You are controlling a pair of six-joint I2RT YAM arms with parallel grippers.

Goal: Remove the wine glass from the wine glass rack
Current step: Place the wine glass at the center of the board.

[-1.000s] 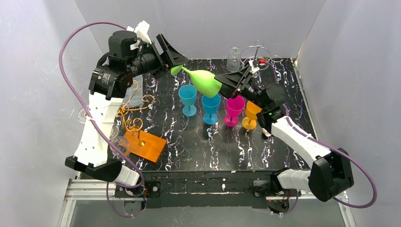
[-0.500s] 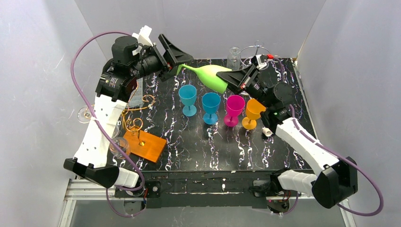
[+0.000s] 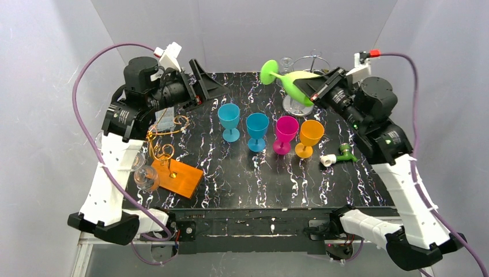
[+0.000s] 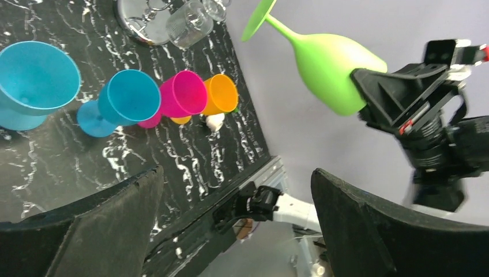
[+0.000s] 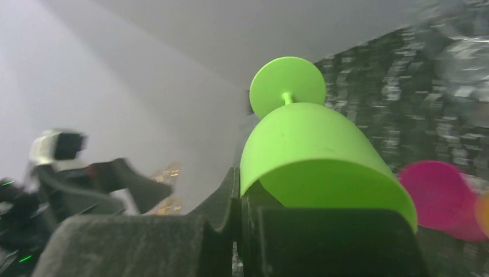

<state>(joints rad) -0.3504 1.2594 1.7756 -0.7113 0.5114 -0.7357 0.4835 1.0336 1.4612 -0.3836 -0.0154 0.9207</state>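
While the right jaws pinch the green glass by its rim, glass tilted in the air above the far edge of the desk, foot pointing left, left jaws spread wide, empty.

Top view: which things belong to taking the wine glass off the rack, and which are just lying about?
Job: green wine glass, pinched by the right gripper; gold wire rack; open left gripper.
Lying about: two blue cups, pink cup, orange cup, chrome stand at the back.
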